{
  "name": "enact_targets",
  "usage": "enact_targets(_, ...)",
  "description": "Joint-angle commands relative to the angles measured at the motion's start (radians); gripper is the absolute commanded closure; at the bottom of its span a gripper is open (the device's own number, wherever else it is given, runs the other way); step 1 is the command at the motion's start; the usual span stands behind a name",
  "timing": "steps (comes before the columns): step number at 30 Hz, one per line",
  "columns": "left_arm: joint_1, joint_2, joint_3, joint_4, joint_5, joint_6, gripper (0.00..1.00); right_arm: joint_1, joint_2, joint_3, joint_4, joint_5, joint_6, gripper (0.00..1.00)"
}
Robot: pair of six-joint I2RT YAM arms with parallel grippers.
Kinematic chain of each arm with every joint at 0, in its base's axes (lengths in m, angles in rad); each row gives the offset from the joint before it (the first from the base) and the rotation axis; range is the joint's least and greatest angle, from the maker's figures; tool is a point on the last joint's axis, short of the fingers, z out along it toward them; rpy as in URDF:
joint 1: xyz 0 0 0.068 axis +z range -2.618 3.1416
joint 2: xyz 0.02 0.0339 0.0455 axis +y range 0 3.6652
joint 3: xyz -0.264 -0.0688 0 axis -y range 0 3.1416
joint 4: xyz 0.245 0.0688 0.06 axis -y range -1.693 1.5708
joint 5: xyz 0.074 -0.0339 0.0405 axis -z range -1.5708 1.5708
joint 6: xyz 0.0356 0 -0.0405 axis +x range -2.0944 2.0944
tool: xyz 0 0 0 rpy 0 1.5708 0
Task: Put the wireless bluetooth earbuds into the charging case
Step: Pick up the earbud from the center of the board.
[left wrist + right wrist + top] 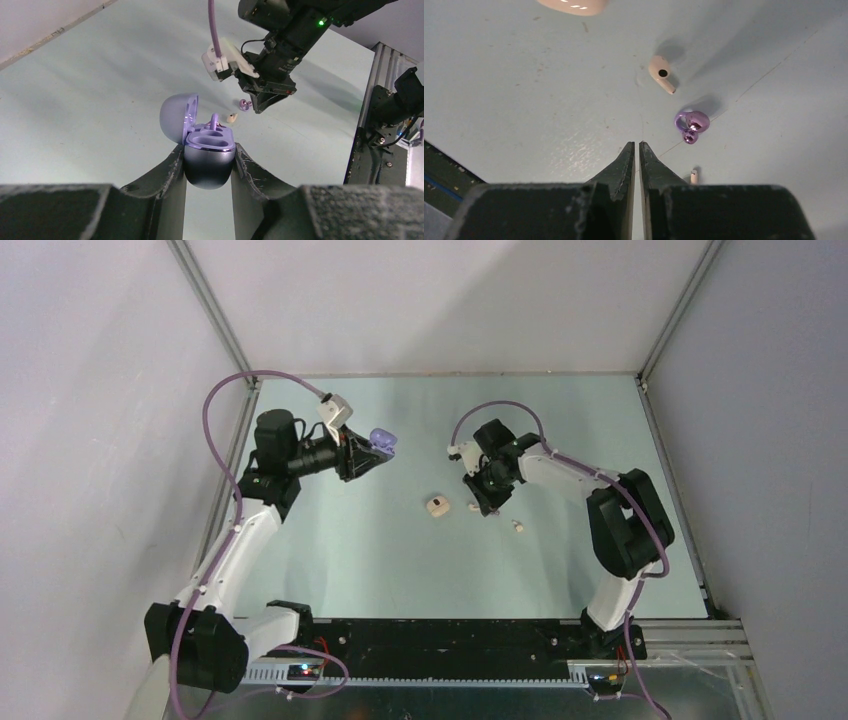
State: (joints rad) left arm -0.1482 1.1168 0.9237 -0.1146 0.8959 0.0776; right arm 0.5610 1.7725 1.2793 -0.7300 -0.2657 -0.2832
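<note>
My right fingers stand together with nothing between them, hovering over the pale green tabletop. Just ahead and to their right lies the glossy lavender-purple earbud, untouched. Beyond it lies a cream-white earbud. My left fingers are clamped on the rounded lavender charging case, lid up and held off the tabletop, with one bud apparently seated. Step in hand: picking up the purple bud. Judgement: these fingers hold nothing, so the next move is to part them, shift right to straddle the bud, then grip.
</note>
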Motion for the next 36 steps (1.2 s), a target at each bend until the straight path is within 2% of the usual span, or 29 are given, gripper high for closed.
enact_targets(1,0.005,-0.035,0.007,0.037,-0.007,-0.012,1.0,0.008,0.047,0.025,0.014,0.099,0.057,0.88)
enact_targets(13,0.006,-0.051,0.001,0.03,-0.009,-0.007,1.0,0.004,0.101,0.032,0.062,0.18,0.036,0.84)
enact_targets(24,0.005,-0.051,-0.005,0.039,-0.009,-0.012,1.0,0.004,0.123,0.035,0.082,0.232,0.026,0.74)
enact_targets(36,0.005,-0.049,-0.009,0.047,-0.007,-0.012,1.0,0.003,0.129,0.036,0.118,0.379,-0.032,0.78)
